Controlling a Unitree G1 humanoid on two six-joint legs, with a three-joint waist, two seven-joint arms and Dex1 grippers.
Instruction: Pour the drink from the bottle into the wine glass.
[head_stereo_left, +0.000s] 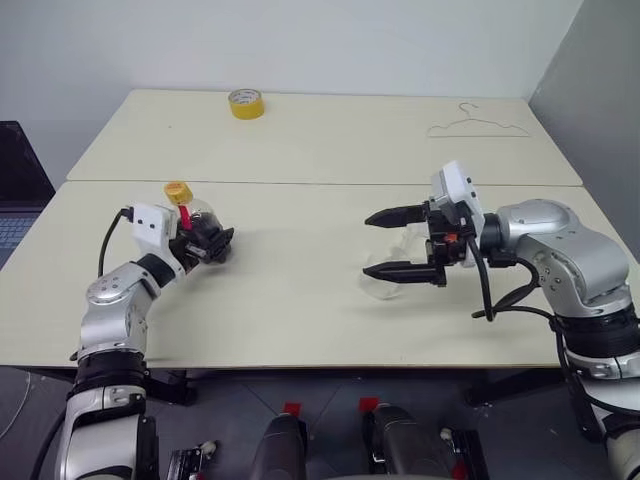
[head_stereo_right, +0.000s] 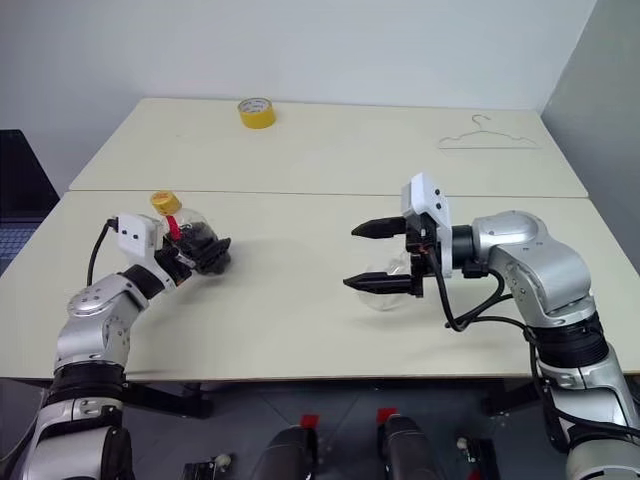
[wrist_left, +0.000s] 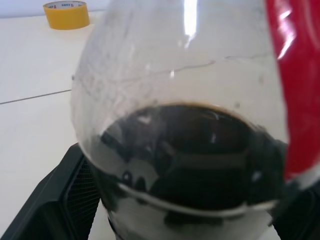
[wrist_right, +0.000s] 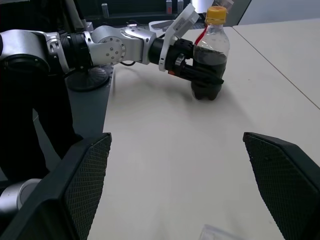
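Left claw: I see it around the bottle, upright on the desk, left side.
Right claw: spread wide, empty, above the wine glass.
Room: bare desk between them.

Head cams look down over the table; left wrist cam's jammed against the bottle, right wrist cam sees it from across.

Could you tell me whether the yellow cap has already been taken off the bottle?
No, the yellow cap sits on the neck of the bottle, which stands upright between the left gripper's fingers.
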